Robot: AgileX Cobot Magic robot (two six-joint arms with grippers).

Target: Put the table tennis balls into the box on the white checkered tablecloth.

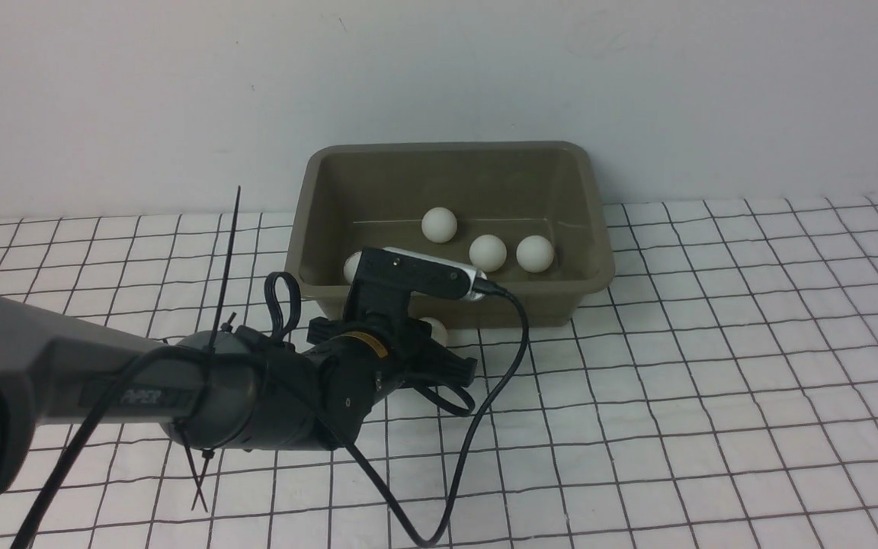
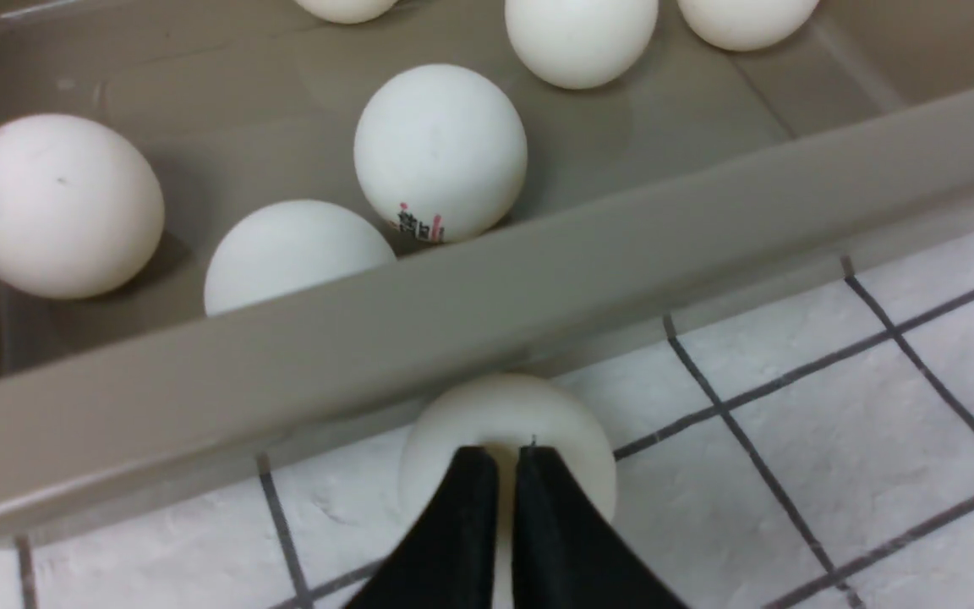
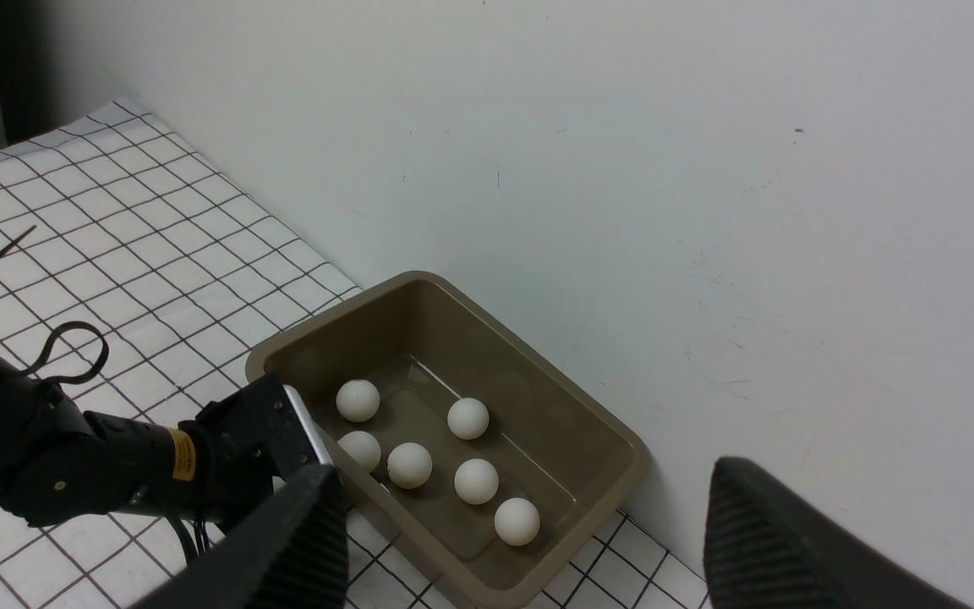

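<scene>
Closest to the lens: left gripper (image 2: 506,452), black fingers (image 2: 462,524) clenched almost tip to tip, nothing caught in the thin slit between.

Just past those tips, on the cloth (image 2: 791,440): one loose ball (image 2: 508,410), wider than the shut jaws and lying beyond and beneath them, not inside. Contact between tips and ball impossible to tell.

Tucked tight against the near outer wall of the box (image 2: 538,279), under the flared rim, outside rather than in.

From the front, same ball (image 1: 435,329) peeping out at the foot of the box (image 1: 447,149), mostly masked by the left arm (image 1: 104,381) stretched in from the robot's left across the checkered cloth (image 1: 713,381).

Box parked at the far edge of the cloth, hard by the pale wall (image 1: 439,69).

Inside, resting on the floor of the box: six balls (image 3: 409,465), one of them with a red-and-dark printed mark (image 2: 440,152) close to the near wall.

Seen from the right wrist: right gripper (image 3: 525,465) spread wide and empty, well apart from box and balls, looking down on both.
</scene>
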